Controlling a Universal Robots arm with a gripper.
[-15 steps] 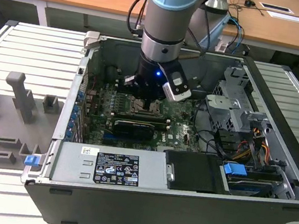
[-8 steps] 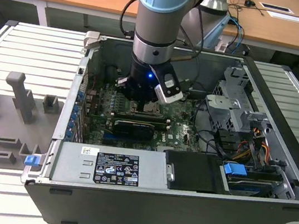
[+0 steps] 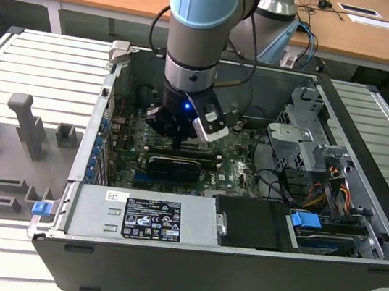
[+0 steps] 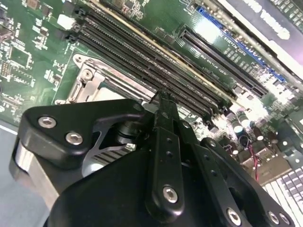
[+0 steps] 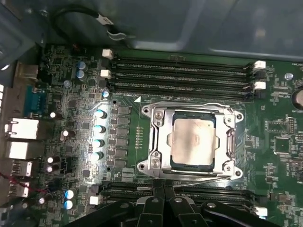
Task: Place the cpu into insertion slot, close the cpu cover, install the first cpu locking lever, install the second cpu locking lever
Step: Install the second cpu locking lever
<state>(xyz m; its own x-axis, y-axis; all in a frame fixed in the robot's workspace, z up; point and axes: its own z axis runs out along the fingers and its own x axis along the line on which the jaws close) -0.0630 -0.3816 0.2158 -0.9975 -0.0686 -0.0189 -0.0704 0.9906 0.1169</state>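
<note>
At the centre of the first wrist view you have the cpu (image 5: 193,142), its pale silver top seated flat inside the insertion slot (image 5: 158,142), the square socket with a silver rim on the green motherboard (image 5: 61,71). The cpu cover (image 5: 226,144) appears to lie down over it, its frame around the chip and the metal top showing through the square window. So placing the chip looks done, and the cover looks closed. A thin lever wire (image 5: 189,175) runs along the socket's lower edge and another along its upper edge; you cannot tell from here whether either is hooked home, so count both levers as possibly left to do.

Just below the socket, at the bottom edge of the frame, the gripper (image 5: 164,189) has its two black fingertips pressed together, holding nothing, with the tips right by the lower lever wire. In the second wrist view the gripper's (image 4: 163,101) tip sits against the socket edge, beside the long black memory slots (image 4: 156,61).

In the exterior view, the arm reaches down into the open computer case (image 3: 234,269), upper middle of the frame.
</note>
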